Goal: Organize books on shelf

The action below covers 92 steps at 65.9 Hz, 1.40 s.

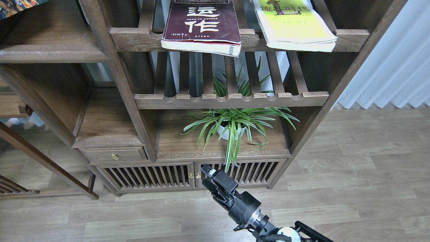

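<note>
Two books lie flat on the top slatted rack [134,37]: the maroon book [201,25] with big white Chinese letters, and the yellow-green book [295,27] to its right. Both stick out past the rack's front rail. A bit of a third book [16,5], with a bright blue and orange picture, peeks in at the top left corner, above the solid shelf [50,53] with the pale, worn front edge. Most of that book is cut off, so I cannot tell if it rests on the board or is held up.

The right gripper [208,174] is low down, in front of the cabinet doors [147,176], well apart from every book. Its fingers look close together with nothing between them, but it is dark and small, so I cannot tell for sure. The left gripper is out of view.

I think the job now is to move the blue and orange book at the top left, with the left gripper.
</note>
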### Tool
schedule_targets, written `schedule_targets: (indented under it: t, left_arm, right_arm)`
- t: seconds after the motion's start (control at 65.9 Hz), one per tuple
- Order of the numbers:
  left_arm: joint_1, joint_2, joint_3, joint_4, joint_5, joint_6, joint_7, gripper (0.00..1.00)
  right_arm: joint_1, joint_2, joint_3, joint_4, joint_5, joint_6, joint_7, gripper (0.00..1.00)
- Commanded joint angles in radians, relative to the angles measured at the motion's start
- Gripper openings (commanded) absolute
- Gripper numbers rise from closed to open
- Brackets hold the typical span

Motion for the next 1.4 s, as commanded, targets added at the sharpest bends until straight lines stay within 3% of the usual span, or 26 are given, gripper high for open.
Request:
schedule_targets:
  t: [0.0,0.212,0.425,0.455,0.47,0.591,0.804,0.94,1.137,1.38]
  left_arm:
    - [-0.010,0.002,0.006,-0.002,0.000,0.000,0.000,0.04]
    - [-0.009,0.010,0.039,-0.006,0.003,0.000,-0.004,0.04]
    - [-0.044,0.036,0.102,0.041,-0.010,0.000,-0.142,0.05]
    - [-0.052,0.039,0.114,0.057,-0.011,0.000,-0.174,0.05]
    - [-0.055,0.036,0.114,0.067,-0.014,0.000,-0.218,0.05]
    - [-0.056,0.039,0.128,0.100,-0.068,0.000,-0.274,0.05]
    - [-0.073,0.039,0.148,0.173,-0.120,0.000,-0.323,0.05]
    - [-0.101,0.042,0.169,0.233,-0.126,0.000,-0.329,0.05]
    - [-0.220,0.086,0.338,0.360,-0.126,0.000,-0.341,0.05]
    - [-0.409,0.094,0.545,0.623,-0.144,0.000,-0.417,0.05]
  right_arm:
    - [0.000,0.000,0.016,0.005,0.002,0.000,0.000,0.93]
    - [-0.002,0.000,0.072,0.016,0.004,0.000,0.000,0.93]
    - [0.001,-0.002,0.087,0.017,0.016,0.000,-0.002,0.93]
    - [0.003,-0.003,0.087,0.017,0.022,0.000,-0.002,0.93]
    - [0.006,-0.003,0.087,0.017,0.030,0.000,-0.002,0.93]
    - [0.009,-0.003,0.087,0.017,0.036,0.000,-0.002,0.93]
    - [0.009,-0.005,0.113,0.019,0.036,0.000,-0.003,0.93]
    - [0.010,-0.005,0.124,0.021,0.036,0.000,-0.003,0.93]
    - [0.010,-0.005,0.133,0.021,0.036,0.000,-0.003,0.93]
    - [0.013,0.000,0.162,0.027,0.036,0.000,-0.002,0.93]
